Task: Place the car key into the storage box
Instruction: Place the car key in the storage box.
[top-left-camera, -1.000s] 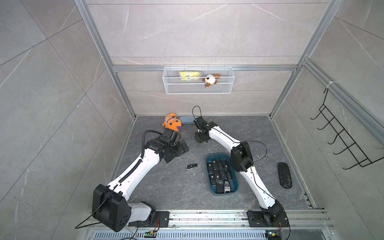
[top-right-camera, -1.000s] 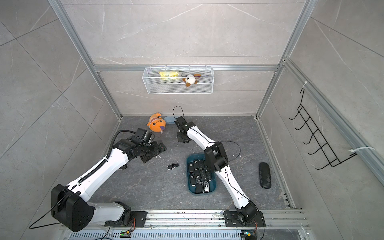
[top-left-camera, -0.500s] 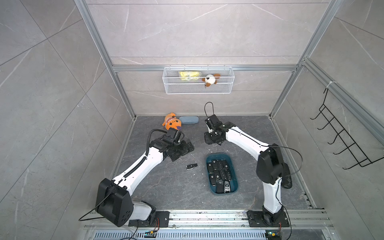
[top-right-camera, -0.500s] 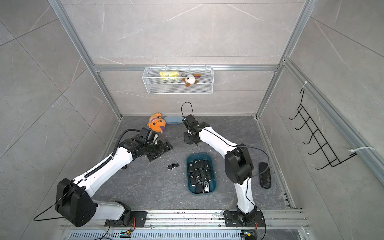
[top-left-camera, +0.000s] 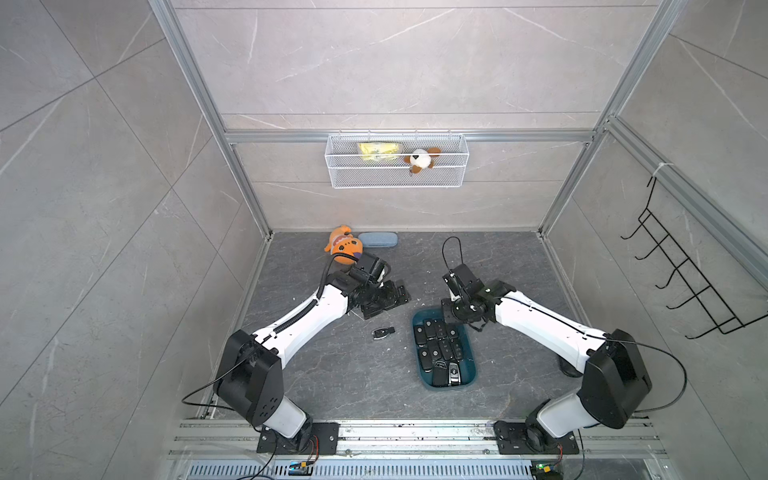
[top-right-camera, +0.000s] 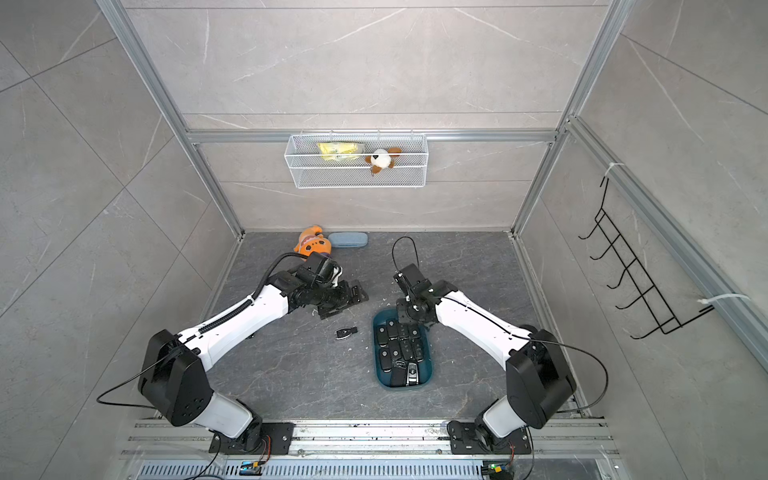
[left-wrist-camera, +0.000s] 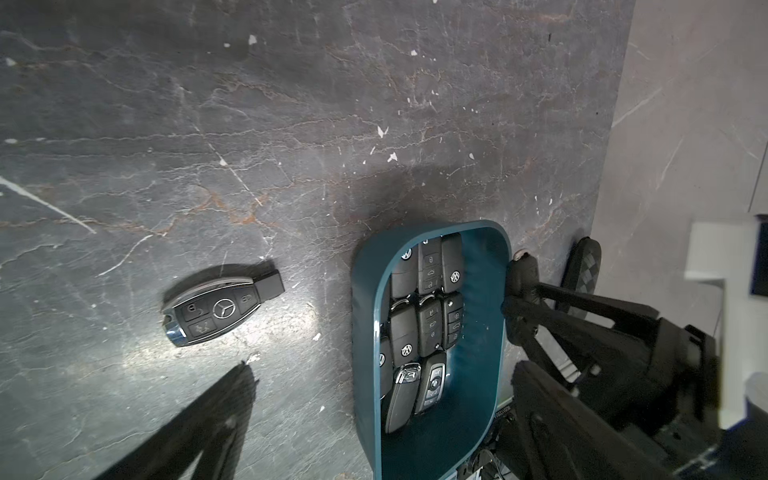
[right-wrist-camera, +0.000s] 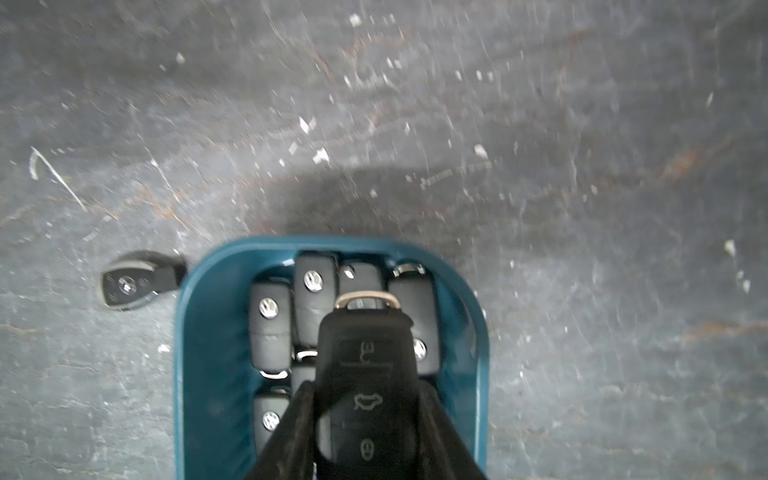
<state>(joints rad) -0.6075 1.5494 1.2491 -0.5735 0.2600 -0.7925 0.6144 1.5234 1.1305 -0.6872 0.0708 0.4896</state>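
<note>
step: drop-off, by the look of it; black oblong plastic car key (right-wrist-camera: 365, 353) carried over the dark teal plastic storage box (right-wrist-camera: 191, 365), not yet let go.
next move: a short descent, then jaws spread so the fob lands flat on the pile, not on edge against a wall; afterwards, probably, a fetch of the one lying outside.
floor (top-left-camera: 332, 386): dark grey stone-look slab, veined, matte, flecked with pale chips; lower half of both top views.
storage box: lower centre of both top views; rounded corners, low smooth walls, rows of black fobs (left-wrist-camera: 432, 324) lying flat inside.
right gripper (right-wrist-camera: 363, 411): black jaws pinching the car key by its long sides, at the box's upper end in both top views.
left gripper (top-left-camera: 384, 300): jaws spread wide, empty, up and left of the box.
car key: matte shell, raised button icons, bright metal loop at the free end.
loose key (left-wrist-camera: 220, 309): glossy black fob, chrome-trimmed, star badge; flat on the floor just left of the box.
</note>
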